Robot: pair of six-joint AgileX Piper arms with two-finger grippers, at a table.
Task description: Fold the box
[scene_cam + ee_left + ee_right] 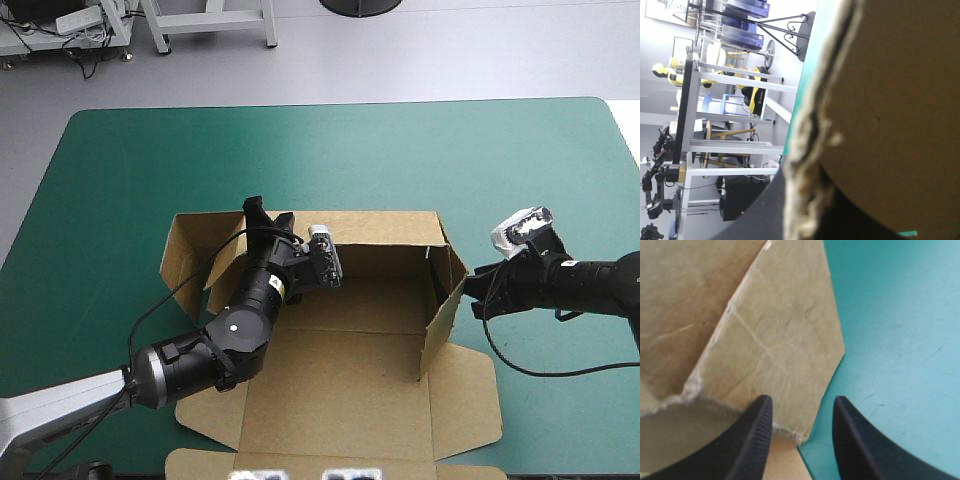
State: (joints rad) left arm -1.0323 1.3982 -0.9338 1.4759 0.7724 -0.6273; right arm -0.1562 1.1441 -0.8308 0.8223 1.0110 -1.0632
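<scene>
Nearest me, the box (350, 370) lies on the teal-green cover (300, 150) at the middle of the table, toward its near edge. Its flat brown panel runs down to the bottom of the high view, and a side flap lies flat on the cover at the near right. Farther in, the board is only partly raised. The right wall (443, 310) stands up at a tilt, the far wall (380, 228) stands along the back, and at the far left corner another flap angles outward.

My left arm (240, 325) reaches in from the near left and lies across the left side of the box, so I cannot see what the board does beneath it. The left gripper (270, 212) is at the far wall, near its left end. In its wrist view, brown board with a frayed pale edge sits right up against the camera and blocks about the right half of the view. This gripper is shut, but I cannot tell whether it is clamped on the board.

The right gripper (472, 287) is just outside the right wall, pointing at it from the table's right side. Its wrist view shows the black fingers (752, 440) spread apart. An angled corner of the board reaches into the gap between them. One finger overlaps that board's edge and the other stands over the cover. I cannot tell whether either one touches the board.

Beyond the far wall the cover runs on to the table's far edge.
</scene>
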